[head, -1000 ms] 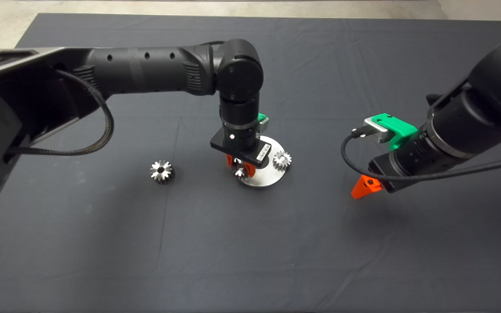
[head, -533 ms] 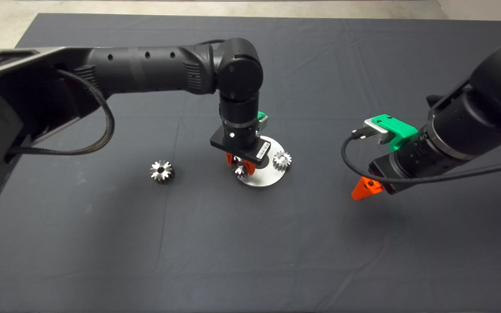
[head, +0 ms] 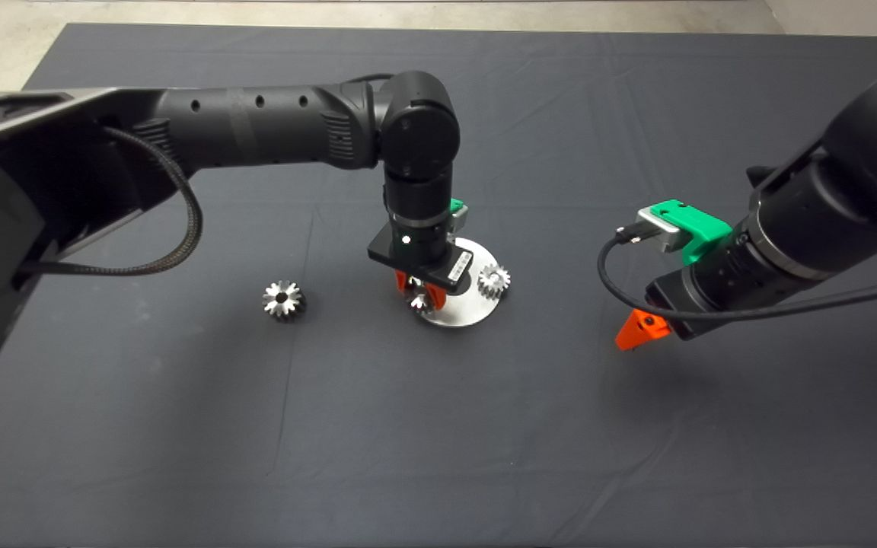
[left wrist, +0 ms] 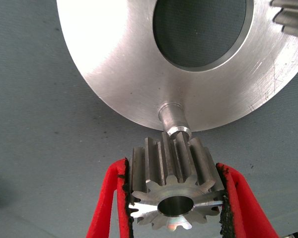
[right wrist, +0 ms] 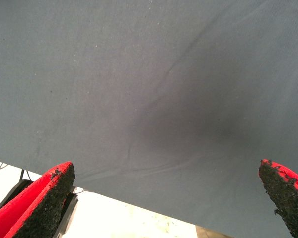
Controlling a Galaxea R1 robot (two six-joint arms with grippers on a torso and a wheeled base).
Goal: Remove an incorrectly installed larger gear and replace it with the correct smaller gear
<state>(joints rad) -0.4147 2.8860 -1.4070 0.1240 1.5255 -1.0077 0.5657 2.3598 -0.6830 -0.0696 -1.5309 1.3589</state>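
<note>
My left gripper (head: 418, 293) is shut on the smaller gear (left wrist: 175, 198) and holds it over the near-left rim of a round silver disc (head: 457, 308). In the left wrist view the gear sits between the red fingers (left wrist: 107, 203), bore facing the camera, just short of a short steel peg (left wrist: 173, 119) on the disc (left wrist: 119, 64). The larger gear (head: 284, 300), shiny with pointed teeth, lies on the mat left of the disc. My right gripper (head: 640, 329) is open and empty, hovering above the mat at the right (right wrist: 166, 171).
Another small gear (head: 494, 281) sits on the disc's right side; its teeth show in the left wrist view (left wrist: 290, 15). The disc has a large round hole (left wrist: 201, 29) in its middle. The mat's edge and pale floor (right wrist: 119, 218) show in the right wrist view.
The left gripper with its gear has shifted very slightly over the disc. The right arm and the gears on the mat have not moved.
</note>
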